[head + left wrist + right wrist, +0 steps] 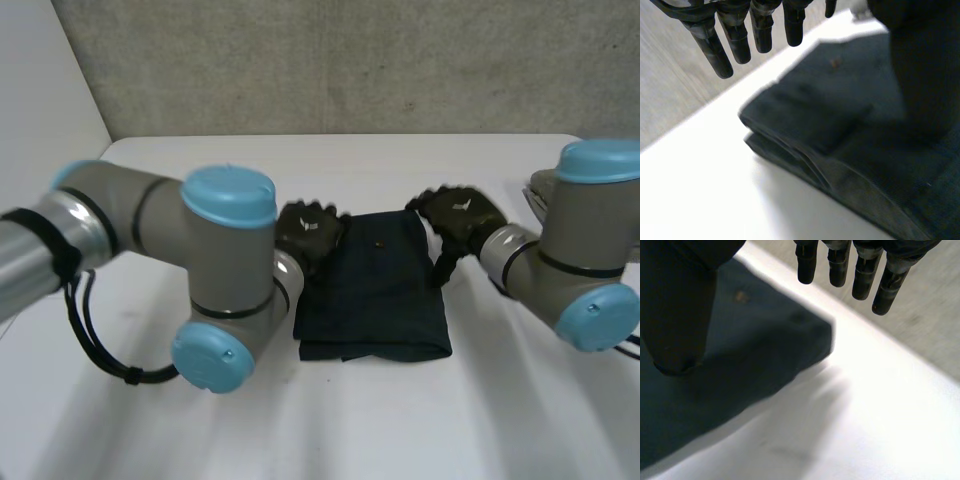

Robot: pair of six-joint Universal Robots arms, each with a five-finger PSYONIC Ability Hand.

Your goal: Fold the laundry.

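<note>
Overhead, in the head view, a dark navy folded cloth garment (375,285) lies as a neat rectangle in the middle of the white table (330,430). The black left hand (308,232) is at its far left corner and the black right hand (458,215) at its far right corner. Whether either one touches the cloth cannot be told. Bare table surrounds the garment on every side, with the most open room on the near side, toward the robot.

In the left wrist view, the left hand's fingers (738,42) hang straight and relaxed over bare table just past the garment's (840,130) corner, holding nothing. The thumb hovers above the cloth. The side edge shows stacked layers, so the garment is already folded more than once.

In the right wrist view, the right hand's fingers (838,265) are likewise straight and empty, just past the garment's (755,355) other far corner, with the thumb above the fabric.

The step in hand is probably one more fold, far edge to near edge. To do it well, both hands should pinch every layer at their corners, lift evenly, and lay the edges flush.
</note>
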